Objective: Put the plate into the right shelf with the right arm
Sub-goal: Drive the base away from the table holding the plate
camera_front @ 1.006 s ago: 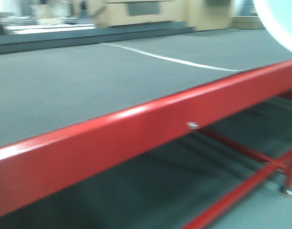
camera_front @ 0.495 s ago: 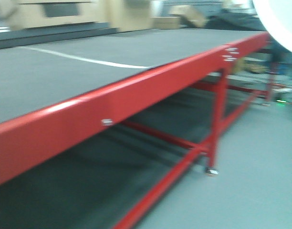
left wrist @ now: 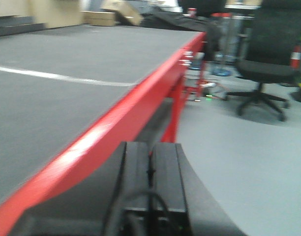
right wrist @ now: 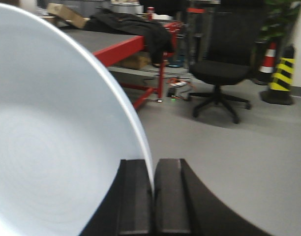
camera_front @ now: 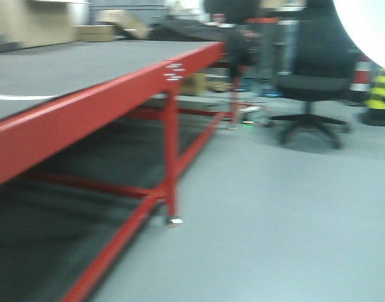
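The right tool (right wrist: pixel 153 196) pinches the plate (right wrist: pixel 52 142) by its rim, standing on edge. The left tool (left wrist: pixel 150 182) is closed, empty.

Front cam sits low, looking along the red table (camera_front: pixel 85 113) toward the office chair (camera_front: pixel 312 85). Left wrist cam peers over the left gripper (left wrist: pixel 150 152) at tabletop height; right wrist cam hugs the plate (right wrist: pixel 52 137). All share table and chair.
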